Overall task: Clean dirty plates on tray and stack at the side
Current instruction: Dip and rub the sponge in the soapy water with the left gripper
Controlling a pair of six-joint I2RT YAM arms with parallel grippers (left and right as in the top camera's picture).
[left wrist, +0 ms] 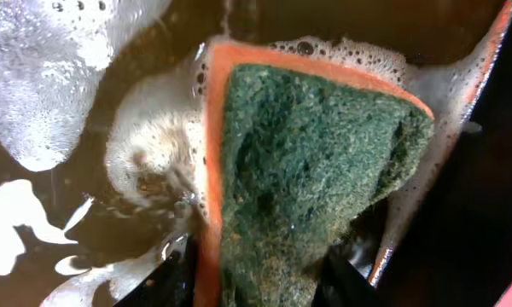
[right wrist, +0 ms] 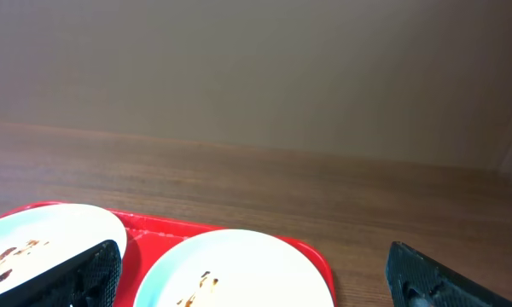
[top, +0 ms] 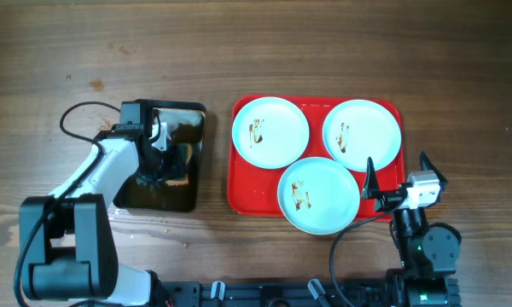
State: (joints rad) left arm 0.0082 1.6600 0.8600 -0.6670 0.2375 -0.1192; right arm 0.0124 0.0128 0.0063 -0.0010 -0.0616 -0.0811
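Plates [top: 270, 130] lie three together on the red tray [top: 237, 194], right of centre in the overhead frame. The upper-left plate [top: 270, 145] and the upper-right plate [top: 362, 135] sit side by side. The lower plate [top: 319, 194] lies below and between them, its near edge reaching past the tray's lower rim. Each carries a small brown smear and none has been wiped yet.

They look stiff, light and smooth, and I judge they would turn slippery once wet and soapy. Being shallow and lying flat, they offer little to hold except the rim. The lower plate's overhanging edge looks like the easiest place to slip a finger under. A grip across the rim, well clear of the smear, should hold a plate steady for wiping. A plate pressed from above without being held would likely skate on the tray.

The left pincer [left wrist: 256, 277] is down in the dark pan [top: 196, 115] of brown, foamy liquid at the left of the frame. Its jaws stand on either side of the orange-and-green sponge [left wrist: 316, 162]. Whether they actually pinch it I cannot tell. The sponge looks soft and soaked.

The right pincer [top: 398, 175] hangs spread wide and empty just beside the tray's lower right corner, facing the plates.
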